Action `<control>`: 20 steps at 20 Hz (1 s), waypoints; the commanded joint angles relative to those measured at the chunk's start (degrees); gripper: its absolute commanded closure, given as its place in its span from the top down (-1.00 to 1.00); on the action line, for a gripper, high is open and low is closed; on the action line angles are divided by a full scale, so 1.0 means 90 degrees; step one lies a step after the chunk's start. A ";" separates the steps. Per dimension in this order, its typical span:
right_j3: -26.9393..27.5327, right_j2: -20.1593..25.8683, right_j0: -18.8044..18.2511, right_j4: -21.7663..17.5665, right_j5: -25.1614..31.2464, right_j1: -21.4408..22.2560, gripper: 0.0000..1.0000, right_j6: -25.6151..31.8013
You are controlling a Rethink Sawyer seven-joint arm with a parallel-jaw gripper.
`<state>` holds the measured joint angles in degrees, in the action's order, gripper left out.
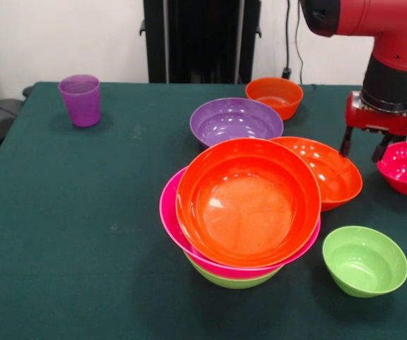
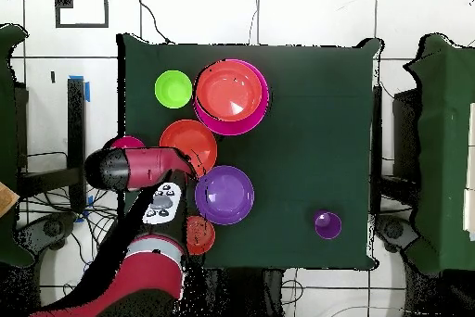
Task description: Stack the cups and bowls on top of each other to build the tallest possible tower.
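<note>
The gripper [image 1: 364, 146] hangs open and empty, just beside the small pink bowl [image 1: 405, 166] at the table [image 1: 83, 234] edge. The tower [image 1: 245, 205] stands mid-table: green bowl lowest, pink above, orange on top. The purple cup [image 1: 80, 100] stands well apart.

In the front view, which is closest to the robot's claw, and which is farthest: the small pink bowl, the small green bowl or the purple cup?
From the gripper:
1. Small pink bowl, right beside it at the table's right edge.
2. Small green bowl, nearer the camera, on the right.
3. Purple cup, far across at the left.
</note>
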<state>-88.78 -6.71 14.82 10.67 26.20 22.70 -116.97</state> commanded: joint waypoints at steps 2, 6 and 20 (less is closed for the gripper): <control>0.0782 0.0273 0.0278 0.0365 -0.0257 -0.0578 1.00 -0.1316; 0.0828 0.0217 0.0320 0.0414 -0.0075 -0.0526 1.00 -0.1306; 0.0971 0.0048 0.0455 0.0600 0.0186 -0.0578 1.00 -0.1263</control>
<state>-82.69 -8.49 18.51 14.01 26.20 20.02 -116.97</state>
